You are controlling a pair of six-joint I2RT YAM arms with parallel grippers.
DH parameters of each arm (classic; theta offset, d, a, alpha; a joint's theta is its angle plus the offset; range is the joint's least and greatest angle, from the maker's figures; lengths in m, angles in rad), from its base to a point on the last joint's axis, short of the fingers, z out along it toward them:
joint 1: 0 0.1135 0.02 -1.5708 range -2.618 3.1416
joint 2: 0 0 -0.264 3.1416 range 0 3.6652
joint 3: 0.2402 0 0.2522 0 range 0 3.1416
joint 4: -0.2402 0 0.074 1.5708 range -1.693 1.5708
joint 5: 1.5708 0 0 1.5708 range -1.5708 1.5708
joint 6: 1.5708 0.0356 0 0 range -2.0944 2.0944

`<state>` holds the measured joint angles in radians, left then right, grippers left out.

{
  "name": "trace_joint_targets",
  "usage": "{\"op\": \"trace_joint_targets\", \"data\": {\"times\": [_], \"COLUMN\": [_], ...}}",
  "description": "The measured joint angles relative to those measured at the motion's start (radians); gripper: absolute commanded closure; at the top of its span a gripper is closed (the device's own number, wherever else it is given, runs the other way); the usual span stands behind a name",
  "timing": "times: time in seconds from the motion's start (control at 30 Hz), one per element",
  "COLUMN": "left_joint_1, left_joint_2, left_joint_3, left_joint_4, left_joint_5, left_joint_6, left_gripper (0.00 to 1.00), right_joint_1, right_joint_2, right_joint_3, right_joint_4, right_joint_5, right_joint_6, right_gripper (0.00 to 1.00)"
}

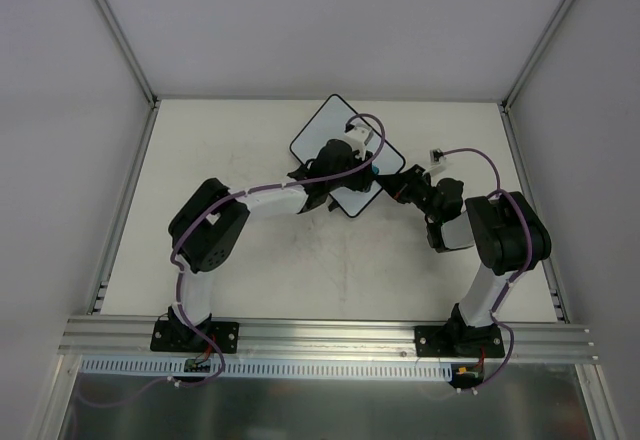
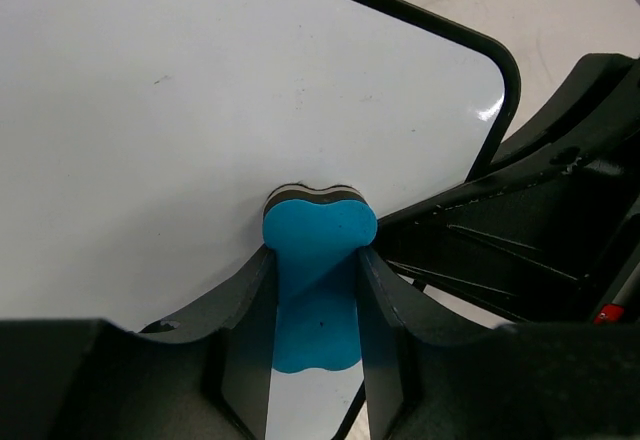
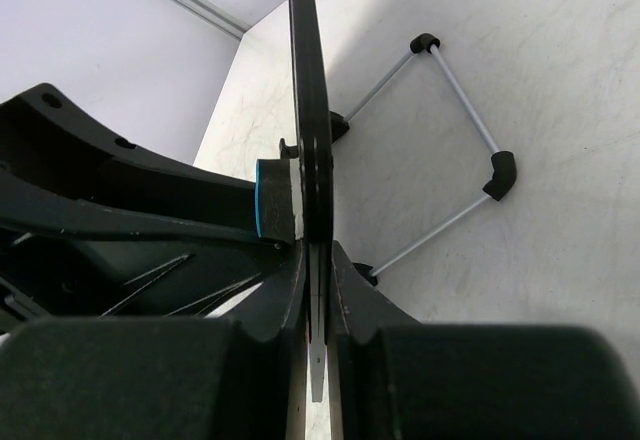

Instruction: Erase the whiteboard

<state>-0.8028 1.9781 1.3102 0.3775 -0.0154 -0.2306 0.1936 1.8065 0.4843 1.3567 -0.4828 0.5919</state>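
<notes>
Two grippers cooperate: the right gripper [image 3: 317,260] pinches the whiteboard [image 2: 200,110] by its edge, seemingly propped off the desk [image 1: 250,260], so the left gripper [image 2: 316,260], clamping the blue eraser [image 2: 318,230], can press against its face.

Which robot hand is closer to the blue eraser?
Left. The left gripper holds the blue eraser between its fingers; the right gripper pinches the edge of the whiteboard, beside the eraser.
</notes>
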Motion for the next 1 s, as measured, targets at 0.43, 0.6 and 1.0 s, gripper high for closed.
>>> {"op": "trace_joint_targets", "data": {"times": [0.43, 0.6, 1.0], "left_joint_1": [0.054, 0.107, 0.193], "left_joint_2": [-0.010, -0.025, -0.033], "left_joint_3": [-0.067, -0.118, -0.176], "left_joint_4": [0.059, 0.064, 0.075], "left_joint_5": [0.009, -0.001, 0.002], "left_joint_6": [-0.200, -0.283, -0.419], "left_gripper": [1.00, 1.00, 1.00], "right_joint_1": [0.002, 0.002, 0.003], "right_joint_2": [0.000, 0.000, 0.000], "right_joint_3": [0.004, 0.004, 0.004], "right_joint_4": [0.000, 0.000, 0.002], "right_joint_5": [-0.002, -0.002, -0.003], "right_joint_6": [-0.002, -0.002, -0.002], "right_gripper": [1.00, 1.00, 1.00]}}
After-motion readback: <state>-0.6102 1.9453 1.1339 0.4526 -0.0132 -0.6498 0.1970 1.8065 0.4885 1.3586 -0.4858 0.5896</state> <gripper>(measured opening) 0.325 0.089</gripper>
